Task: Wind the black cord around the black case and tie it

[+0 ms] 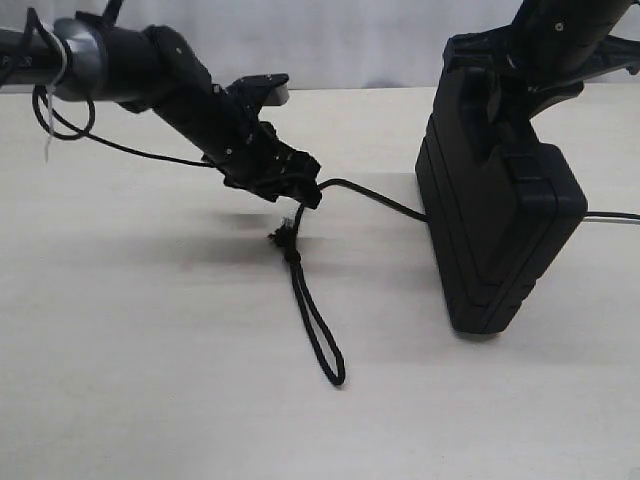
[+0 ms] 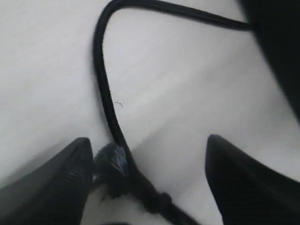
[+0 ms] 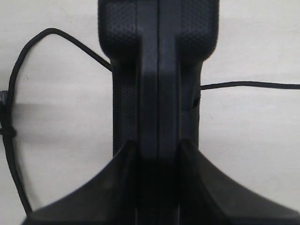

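Observation:
The black case (image 1: 495, 220) stands upright on one edge on the table, and my right gripper (image 1: 492, 70) is shut on its top end. In the right wrist view both fingers clamp the case (image 3: 157, 70) at the gripper (image 3: 157, 146). The black cord (image 1: 315, 320) lies on the table with its narrow loop nearest the camera and a frayed knot (image 1: 284, 238) above it. From there it curves to the case's base and comes out on the far side (image 1: 610, 215). My left gripper (image 1: 305, 197) hovers open over the knot. The frayed tuft (image 2: 112, 161) lies beside one finger (image 2: 70, 173), between the jaws of the gripper (image 2: 148, 140).
The pale wooden table (image 1: 150, 380) fills the view. A smooth black arm cable (image 1: 120, 145) with a white zip tie (image 1: 55, 90) hangs from the left arm at the back left. The cord's long end (image 3: 248, 85) trails off past the case.

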Robot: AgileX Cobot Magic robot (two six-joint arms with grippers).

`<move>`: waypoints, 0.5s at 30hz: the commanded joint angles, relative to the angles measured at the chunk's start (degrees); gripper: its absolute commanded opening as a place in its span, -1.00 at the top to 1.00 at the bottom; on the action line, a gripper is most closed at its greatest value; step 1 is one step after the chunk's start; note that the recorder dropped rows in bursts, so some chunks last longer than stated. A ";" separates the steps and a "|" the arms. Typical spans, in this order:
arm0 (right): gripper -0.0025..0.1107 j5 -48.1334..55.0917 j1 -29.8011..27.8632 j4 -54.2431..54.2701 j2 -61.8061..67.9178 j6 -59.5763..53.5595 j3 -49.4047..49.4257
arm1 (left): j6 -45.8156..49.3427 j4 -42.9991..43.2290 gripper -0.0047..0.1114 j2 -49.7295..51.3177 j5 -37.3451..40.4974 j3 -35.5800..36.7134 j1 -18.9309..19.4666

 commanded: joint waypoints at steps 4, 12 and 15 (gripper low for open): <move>0.88 -0.18 -0.06 -0.17 -0.15 -0.48 -0.33 | 47.51 3.23 -0.17 -3.14 17.50 -1.61 -2.91; 0.88 -0.18 -0.06 -0.17 -0.15 -0.48 -0.33 | 55.22 35.55 -0.17 -1.35 6.57 -1.25 -12.20; 0.88 -0.18 -0.06 -0.17 -0.15 -0.48 -0.33 | 55.22 39.68 -0.17 0.34 5.20 -1.25 -13.92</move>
